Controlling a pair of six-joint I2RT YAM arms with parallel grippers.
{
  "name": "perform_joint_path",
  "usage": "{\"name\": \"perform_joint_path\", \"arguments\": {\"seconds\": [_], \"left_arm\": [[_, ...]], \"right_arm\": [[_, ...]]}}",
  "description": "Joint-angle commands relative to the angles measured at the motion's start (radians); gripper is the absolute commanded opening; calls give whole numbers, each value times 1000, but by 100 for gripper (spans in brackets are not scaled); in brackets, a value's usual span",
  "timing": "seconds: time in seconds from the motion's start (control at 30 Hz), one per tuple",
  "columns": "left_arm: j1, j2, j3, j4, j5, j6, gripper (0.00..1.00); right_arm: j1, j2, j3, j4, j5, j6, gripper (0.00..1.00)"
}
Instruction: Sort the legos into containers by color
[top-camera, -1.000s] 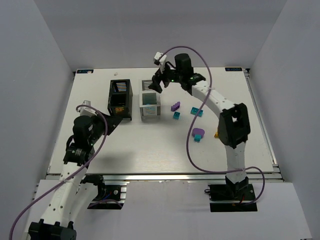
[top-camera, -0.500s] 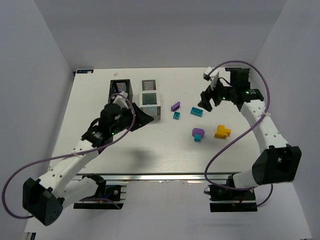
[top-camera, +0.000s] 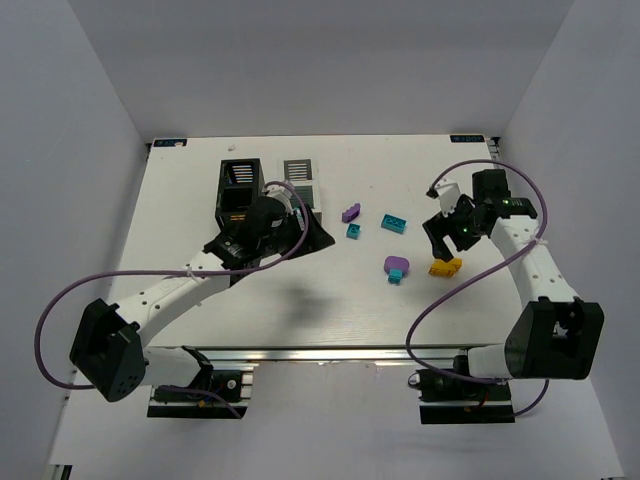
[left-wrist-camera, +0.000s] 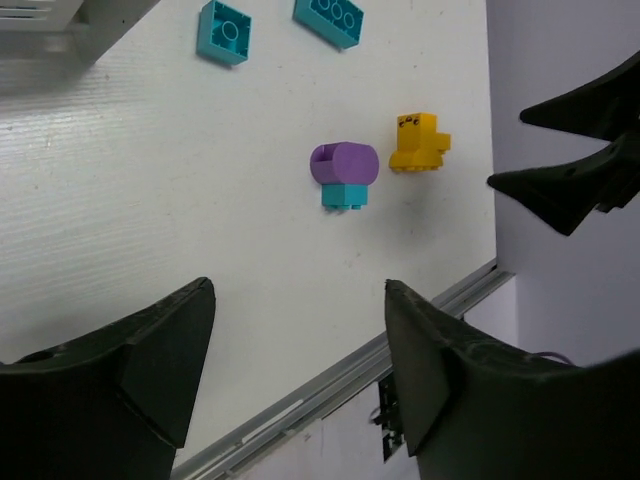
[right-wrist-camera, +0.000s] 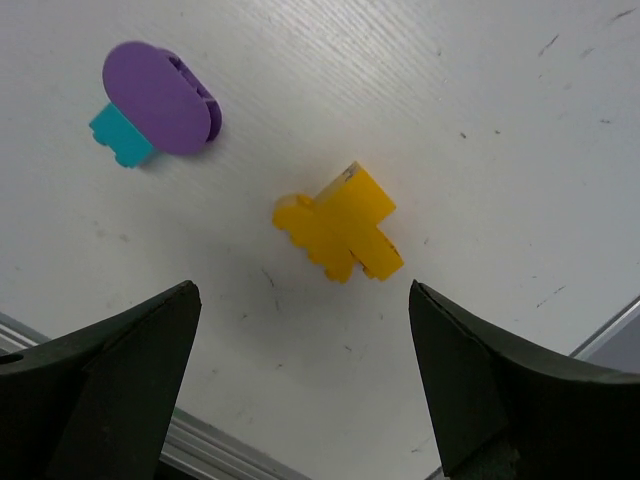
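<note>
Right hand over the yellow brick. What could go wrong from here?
1. Yellow brick lies askew under the open right hand; its odd shape may twist when pinched.
2. Purple piece looks joined to a teal brick; grabbed together, colours mix.
3. Left arm covers much of the white bin, blocking drops there.

White container (top-camera: 298, 169) partly hidden behind left arm (top-camera: 262, 226).

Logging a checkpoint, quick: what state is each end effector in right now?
Left end effector: open, holding nothing.
Right end effector: open, holding nothing, facing the yellow brick.
</note>
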Motion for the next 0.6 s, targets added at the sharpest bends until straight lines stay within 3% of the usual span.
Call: {"name": "perform_joint_path", "arguments": {"seconds": [0.0, 0.03, 0.33, 0.43, 0.57], "left_arm": [[-4, -19, -9, 56, -15, -18, 79], [-4, -16, -15, 63, -15, -21, 91], [-33, -12, -52, 86, -38, -43, 92], [-39, -9, -68, 95, -38, -49, 92], [-47, 8, -66, 95, -38, -48, 91]], "right_arm": [[-8, 36, 13, -69, 20, -103, 89], [-10, 48, 22, -78, 20, -117, 89], [-20, 139, 56, -150, -37, -328, 89], [-20, 156, 93, -224, -223, -460, 89], [1, 153, 104, -216, -394, -497, 89]]}}
